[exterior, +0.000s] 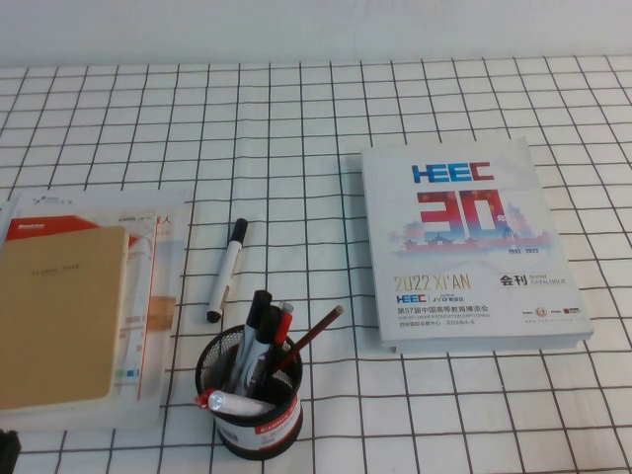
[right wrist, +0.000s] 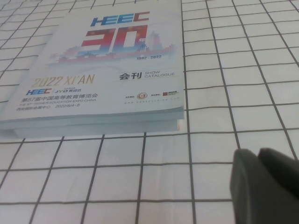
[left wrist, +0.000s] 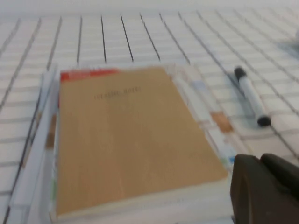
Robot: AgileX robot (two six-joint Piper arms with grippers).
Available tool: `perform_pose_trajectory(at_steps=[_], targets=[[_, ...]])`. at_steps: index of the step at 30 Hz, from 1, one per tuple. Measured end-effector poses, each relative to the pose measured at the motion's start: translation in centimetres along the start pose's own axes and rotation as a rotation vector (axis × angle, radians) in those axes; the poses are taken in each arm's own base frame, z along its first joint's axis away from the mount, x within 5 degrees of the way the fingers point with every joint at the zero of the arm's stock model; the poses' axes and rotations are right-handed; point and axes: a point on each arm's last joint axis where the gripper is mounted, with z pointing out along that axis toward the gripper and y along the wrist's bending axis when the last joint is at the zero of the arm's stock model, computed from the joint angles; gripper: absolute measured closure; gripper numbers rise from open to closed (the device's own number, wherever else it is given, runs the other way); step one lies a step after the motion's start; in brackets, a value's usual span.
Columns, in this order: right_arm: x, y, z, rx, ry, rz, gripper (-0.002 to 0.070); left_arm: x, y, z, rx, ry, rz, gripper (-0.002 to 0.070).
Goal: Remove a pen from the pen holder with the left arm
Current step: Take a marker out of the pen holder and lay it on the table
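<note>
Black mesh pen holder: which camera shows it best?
High view: whole black mesh pen holder, pens included. Neither wrist view shows it: left pincer hangs by the tan notebook, right pincer by the white catalogue.

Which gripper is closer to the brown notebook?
Left. The left gripper is at a corner of the brown notebook; the right gripper is over by the white catalogue.

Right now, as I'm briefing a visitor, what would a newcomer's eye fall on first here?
The white HEEC show catalogue flat on the right, then the black mesh pen holder full of pens at near centre, with a white marker lying beyond it. The shut left hand hangs by the tan notebook's near end; the right hand hovers near the catalogue's near edge.
</note>
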Motion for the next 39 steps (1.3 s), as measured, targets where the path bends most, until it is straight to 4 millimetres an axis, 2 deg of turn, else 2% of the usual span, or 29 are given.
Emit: perform_pose_trajectory(at_steps=[7, 39], targets=[[0.00, 0.00, 0.00, 0.000, 0.000, 0.000, 0.0690, 0.45, -0.07, 0.01, 0.007, 0.045, -0.004, 0.0678], [0.00, 0.00, 0.00, 0.000, 0.000, 0.000, 0.0690, 0.47, -0.07, 0.01, 0.007, 0.047, -0.007, 0.0678]])
